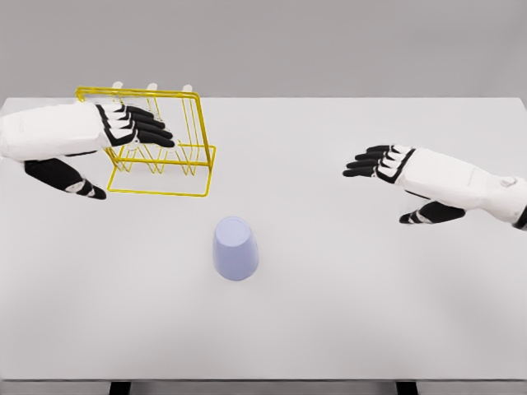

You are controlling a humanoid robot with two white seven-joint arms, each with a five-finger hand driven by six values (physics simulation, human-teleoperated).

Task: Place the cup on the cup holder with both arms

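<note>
Cup: the pale lilac cup (235,248) lies on the white table (346,313), apart from both my hands, and nothing holds it.
Cup's long axis: it seems to be tipped or upside down, its closed base turned toward my head camera. I cannot see the mouth, so I am not sure of this.
Left hand from the cup: my left hand (99,136) hovers up and to the left of the cup, in front of the holder, with the fingers stretched flat and empty and the thumb hanging below.
Right hand from the cup: my right hand (412,173) is off to the cup's right and a little farther back, with the fingers straight, pointing in toward the cup and gripping nothing.
Nearer hand: I judge the two about equally far, the right perhaps slightly farther.
Cup holder from the cup: the yellow wire cup holder (165,144) stands behind and left of the cup, well apart, with its white-tipped pegs upright.
Coming move: both hands must drop and close in on the cup from opposite sides.
</note>
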